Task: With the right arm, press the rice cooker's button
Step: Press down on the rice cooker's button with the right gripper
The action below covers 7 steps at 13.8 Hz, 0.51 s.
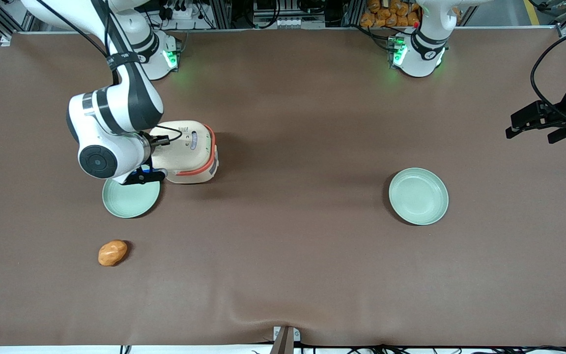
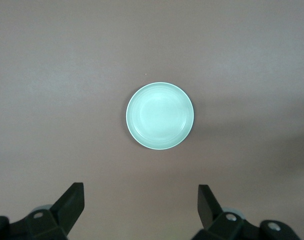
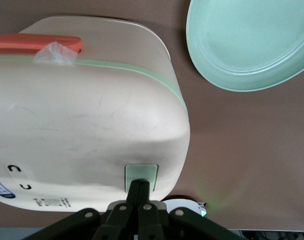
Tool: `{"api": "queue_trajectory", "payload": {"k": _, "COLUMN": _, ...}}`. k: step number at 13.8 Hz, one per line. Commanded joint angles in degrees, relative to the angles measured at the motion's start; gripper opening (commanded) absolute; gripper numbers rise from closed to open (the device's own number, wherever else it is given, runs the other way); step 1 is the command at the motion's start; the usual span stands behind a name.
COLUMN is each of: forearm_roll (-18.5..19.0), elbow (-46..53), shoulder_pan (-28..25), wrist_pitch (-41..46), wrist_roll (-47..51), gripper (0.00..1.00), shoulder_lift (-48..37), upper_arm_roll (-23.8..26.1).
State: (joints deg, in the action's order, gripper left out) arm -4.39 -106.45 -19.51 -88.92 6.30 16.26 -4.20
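Toward the working arm's end of the table [image 1: 312, 123], the cooker [image 1: 192, 155] stands on the brown cloth, its longer side running along the table's length. Its orange-red band faces the parked arm's end, while the button [image 3: 140, 175] sits on the lid's end under the arm [image 1: 116, 108]. The gripper [image 3: 140, 192] is over that end of the lid, fingers pressed together, their joined tips touching the button's edge. The oval label [image 1: 193, 140] lies on the lid near its middle. A green plate [image 1: 130, 197] lies just beside the cooker, nearer the front camera, partly under the arm. An orange lump [image 1: 112, 252] rests nearer the camera still, well apart. A second plate [image 1: 418, 195] lies toward the parked arm's end, with open cloth between it and the cooker.
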Motion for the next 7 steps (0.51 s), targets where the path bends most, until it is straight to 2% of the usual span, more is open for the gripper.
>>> {"api": "queue_trajectory", "payload": {"k": 1, "forearm_roll": -0.97, "elbow": -0.69, "shoulder_pan": -0.80, "wrist_pitch": -1.52, "wrist_roll": 0.74, "gripper": 0.00, "shoulder_lift": 0.26, "upper_arm_roll": -0.28}}
{"api": "queue_trajectory", "payload": {"k": 7, "forearm_roll": -0.71, "elbow": -0.69, "shoulder_pan": -0.80, "wrist_pitch": -2.66, "wrist_roll": 0.65, "gripper": 0.00, "shoulder_lift": 1.05, "upper_arm_roll": -0.28}}
